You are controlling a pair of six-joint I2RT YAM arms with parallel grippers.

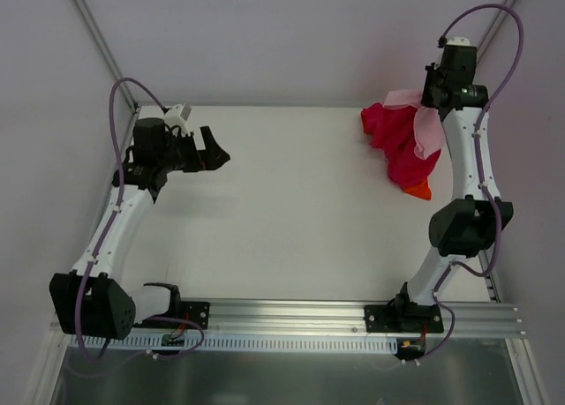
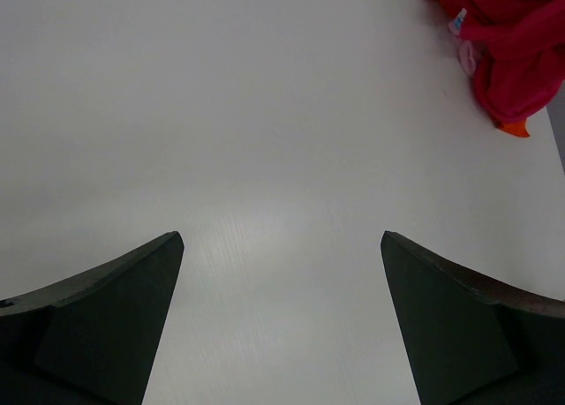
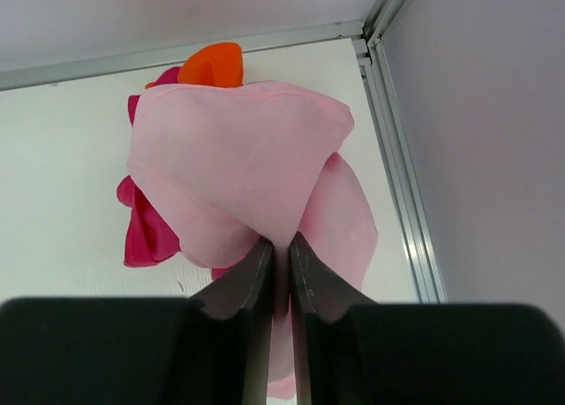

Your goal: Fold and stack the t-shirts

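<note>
t-shirts [image 1: 402, 149] are bunched in one heap right at the far right corner [image 3: 364, 36] of the table [image 1: 291, 211], none folded yet. magenta shirt [image 1: 395, 140] makes up most of the heap. orange shirt [image 1: 419, 191] only pokes out on the side of the heap away from the corner and at the back by the far rail. pink shirt [image 3: 238, 167] is on top.

right tool [image 3: 281, 246] sits above the heap at that corner, fingers pressed together on a fold of the pink shirt. cloth hangs from the pinch and drapes over the other two. looks like it's being picked off the top so it can be laid out alone. makes sense, it's the loose top layer. can't tell if it's fully free of the magenta one underneath.

left tool [image 2: 281, 237] is well apart from the corner, over by the opposite far side of the table. fingers are spread wide with nothing between them, only bare table below. probably waiting to take a second edge of the shirt once it's spread.

edges: metal rail [image 3: 402, 184] and side wall [image 3: 494, 158] run out from the corner just beside the heap, so there's no room to spread cloth there. open room is the wide bare stretch of table away from the corner, toward the left tool. my guess is the pink shirt needs dragging out that way. risk: the magenta shirt snags and rides along, or the small pinch slips.
</note>
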